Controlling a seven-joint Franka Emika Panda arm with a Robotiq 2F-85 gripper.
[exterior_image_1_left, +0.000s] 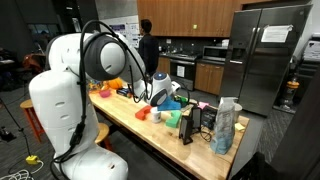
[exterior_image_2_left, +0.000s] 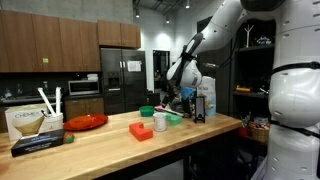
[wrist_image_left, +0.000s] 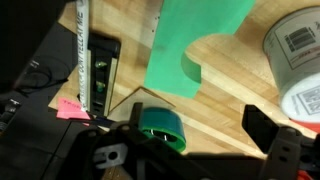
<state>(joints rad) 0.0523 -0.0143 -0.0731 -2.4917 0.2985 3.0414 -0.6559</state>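
Note:
In the wrist view my gripper (wrist_image_left: 195, 132) is open, with its fingers spread just above the wooden table (wrist_image_left: 225, 95). A small round green lid-like object (wrist_image_left: 160, 128) lies on the wood below the gripper, not clamped. A green block (wrist_image_left: 190, 40) lies just beyond it. A white cylindrical container (wrist_image_left: 300, 50) stands to one side. In both exterior views the gripper (exterior_image_1_left: 160, 96) (exterior_image_2_left: 174, 98) hangs low over the far part of the table among small items.
A spirit level (wrist_image_left: 88, 60), a black case and a pink scrap (wrist_image_left: 68, 108) lie beside the gripper. On the table are an orange-red block (exterior_image_2_left: 141, 130), a white cup (exterior_image_2_left: 160, 121), a red plate (exterior_image_2_left: 85, 122), a carton (exterior_image_2_left: 25, 122) and a plastic bag (exterior_image_1_left: 225, 125). A person (exterior_image_1_left: 147, 45) stands in the kitchen behind.

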